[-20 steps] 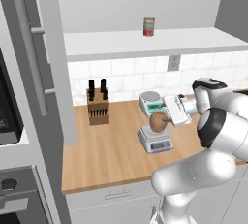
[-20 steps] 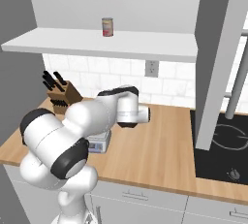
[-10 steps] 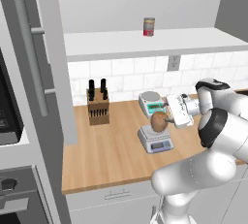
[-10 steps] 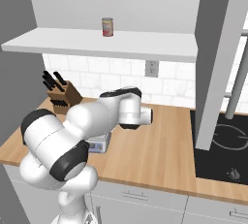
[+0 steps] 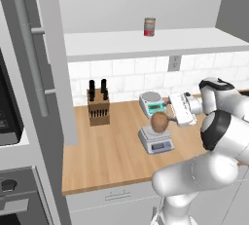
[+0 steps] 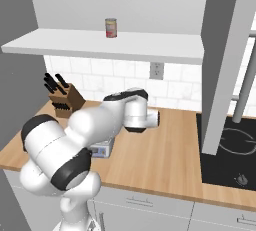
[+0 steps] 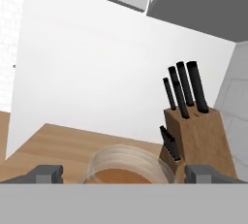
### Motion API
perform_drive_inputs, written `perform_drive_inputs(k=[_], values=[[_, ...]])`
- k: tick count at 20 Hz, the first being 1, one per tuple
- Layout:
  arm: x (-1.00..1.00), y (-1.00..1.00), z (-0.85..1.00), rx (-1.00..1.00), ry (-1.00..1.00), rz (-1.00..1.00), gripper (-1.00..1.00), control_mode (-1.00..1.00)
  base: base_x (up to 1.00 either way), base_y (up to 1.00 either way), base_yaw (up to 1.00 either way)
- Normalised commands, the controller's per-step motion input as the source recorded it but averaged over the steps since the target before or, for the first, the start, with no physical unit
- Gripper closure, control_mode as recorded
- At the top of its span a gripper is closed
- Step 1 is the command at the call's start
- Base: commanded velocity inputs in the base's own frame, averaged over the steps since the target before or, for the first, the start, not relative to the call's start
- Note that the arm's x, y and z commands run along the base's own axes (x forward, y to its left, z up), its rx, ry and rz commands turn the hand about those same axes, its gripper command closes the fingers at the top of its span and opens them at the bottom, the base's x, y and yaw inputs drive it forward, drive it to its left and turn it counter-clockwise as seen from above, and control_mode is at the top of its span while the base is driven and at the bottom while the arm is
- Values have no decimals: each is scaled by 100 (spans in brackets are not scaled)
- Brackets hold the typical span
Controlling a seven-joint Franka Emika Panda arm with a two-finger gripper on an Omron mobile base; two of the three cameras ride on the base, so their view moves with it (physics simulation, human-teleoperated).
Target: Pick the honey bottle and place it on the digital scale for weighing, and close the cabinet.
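Honey [image 5: 159,121] sits on the scale [image 5: 156,141], near the counter's front half, right of the knife block [image 5: 98,108]. A second scale with a teal panel [image 5: 152,103] stands behind it, by the back wall; that one is not mine to use.

My gripper [image 5: 170,117] is at the jar's right side, level with it. From the hand camera the two tips stand wide apart, one either side of the honey [image 7: 127,167], with a gap between each tip and the glass. So: jaws apart, nothing clamped. I cannot tell whether the jar is centred on the platter, as my arm covers it from the right base camera.

Judgement: placing is done or nearly so; the step in hand is a clean retreat.
- Draw straight back along the finger axis, no sideways sweep, or a tip could clip the jar and push it off the platter
- Keep the jaws wide until clear of the lid
- Rise before swinging, since the teal scale is close behind

Cabinet [image 5: 57,61] is open, its two doors swung out at the counter's left and right edges; shelf carries a can [image 5: 149,26]. Those doors are next
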Motion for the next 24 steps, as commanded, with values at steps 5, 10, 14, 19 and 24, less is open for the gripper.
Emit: perform_drive_inputs(k=[5, 10, 14, 19, 24], values=[[-32, -25, 28, 0, -16, -3, -100, -100, 0, 0, 0], [-60, -43, 26, 7, -47, -13, -100, -100, 0, 0, 0], [-50, -55, 34, 14, -48, -13, -100, -100, 0, 0, 0], [-29, -55, 41, 17, -44, -8, -100, -100, 0, 0, 0], [-4, -71, 55, 15, -38, -1, -100, -100, 0, 0, 0]])
